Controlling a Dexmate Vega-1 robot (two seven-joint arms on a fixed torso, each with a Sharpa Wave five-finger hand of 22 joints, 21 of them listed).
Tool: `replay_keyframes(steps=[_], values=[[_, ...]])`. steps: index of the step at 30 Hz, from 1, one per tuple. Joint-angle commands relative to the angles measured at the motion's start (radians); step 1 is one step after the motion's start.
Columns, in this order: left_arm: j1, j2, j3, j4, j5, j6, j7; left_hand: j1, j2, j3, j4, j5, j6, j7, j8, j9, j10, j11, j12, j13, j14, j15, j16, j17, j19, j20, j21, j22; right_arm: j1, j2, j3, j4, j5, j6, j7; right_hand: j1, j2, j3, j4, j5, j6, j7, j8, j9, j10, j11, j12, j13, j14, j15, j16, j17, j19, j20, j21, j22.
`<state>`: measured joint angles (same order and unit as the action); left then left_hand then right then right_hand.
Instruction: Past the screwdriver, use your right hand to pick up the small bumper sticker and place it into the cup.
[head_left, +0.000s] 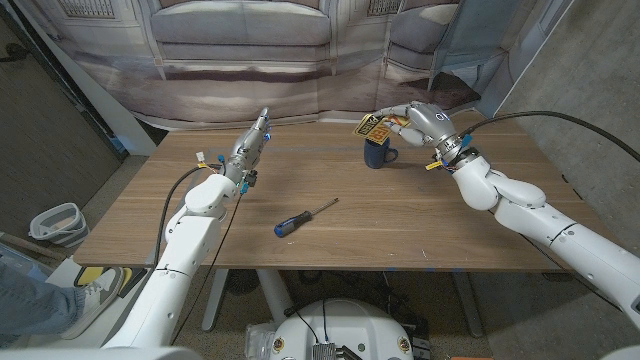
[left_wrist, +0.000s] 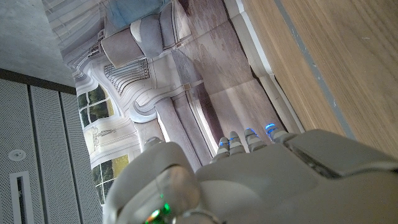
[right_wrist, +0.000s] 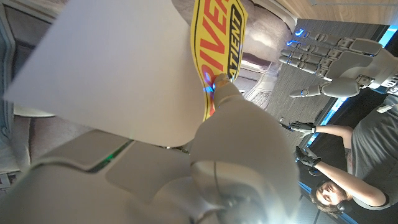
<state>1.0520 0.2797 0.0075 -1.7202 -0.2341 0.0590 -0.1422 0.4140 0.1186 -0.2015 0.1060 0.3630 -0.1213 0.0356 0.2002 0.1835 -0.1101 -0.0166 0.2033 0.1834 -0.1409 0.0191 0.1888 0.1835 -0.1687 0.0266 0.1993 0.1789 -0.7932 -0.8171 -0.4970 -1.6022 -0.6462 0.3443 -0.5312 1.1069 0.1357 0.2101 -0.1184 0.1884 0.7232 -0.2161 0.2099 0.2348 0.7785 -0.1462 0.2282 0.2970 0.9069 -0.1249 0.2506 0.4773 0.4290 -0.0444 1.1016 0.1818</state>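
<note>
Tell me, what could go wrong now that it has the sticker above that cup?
The bumper sticker looks wider than the cup's mouth, so it may catch on the rim or fall beside it. The right hand hangs close over the cup and could tip it. The sticker also blocks much of the right wrist view, making aiming harder.

The screwdriver (head_left: 304, 216) lies near the middle of the surface (head_left: 400, 220). Beyond it, a little to the right, stands the cup (head_left: 379, 155). The right hand (head_left: 425, 122) is just above and beside the cup, its fingers (right_wrist: 225, 93) holding the bumper sticker (head_left: 369, 127) over the rim. The left hand (head_left: 252, 145) is left of centre, well apart from the screwdriver.
</note>
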Motion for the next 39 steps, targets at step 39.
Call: replay_keyframes(steps=[39], values=[[0.014,-0.007,-0.008,-0.005,0.001,0.003,0.007,0.015,0.008,-0.012,0.002,-0.004,-0.003,-0.002,-0.003,0.004,-0.009,0.001,-0.001,0.006,-0.010,0.000,0.000,0.002,-0.018,0.009,0.000,0.004,0.160,0.091,-0.105,0.146,0.006,0.054,0.040,-0.049,-0.007,0.005,0.012,-0.002,-0.022,0.003,-0.005,0.002,-0.035,0.023,-0.002,-0.004,-0.093,-0.099,-0.050,-0.039,-0.034,-0.148,-0.051,-0.011]])
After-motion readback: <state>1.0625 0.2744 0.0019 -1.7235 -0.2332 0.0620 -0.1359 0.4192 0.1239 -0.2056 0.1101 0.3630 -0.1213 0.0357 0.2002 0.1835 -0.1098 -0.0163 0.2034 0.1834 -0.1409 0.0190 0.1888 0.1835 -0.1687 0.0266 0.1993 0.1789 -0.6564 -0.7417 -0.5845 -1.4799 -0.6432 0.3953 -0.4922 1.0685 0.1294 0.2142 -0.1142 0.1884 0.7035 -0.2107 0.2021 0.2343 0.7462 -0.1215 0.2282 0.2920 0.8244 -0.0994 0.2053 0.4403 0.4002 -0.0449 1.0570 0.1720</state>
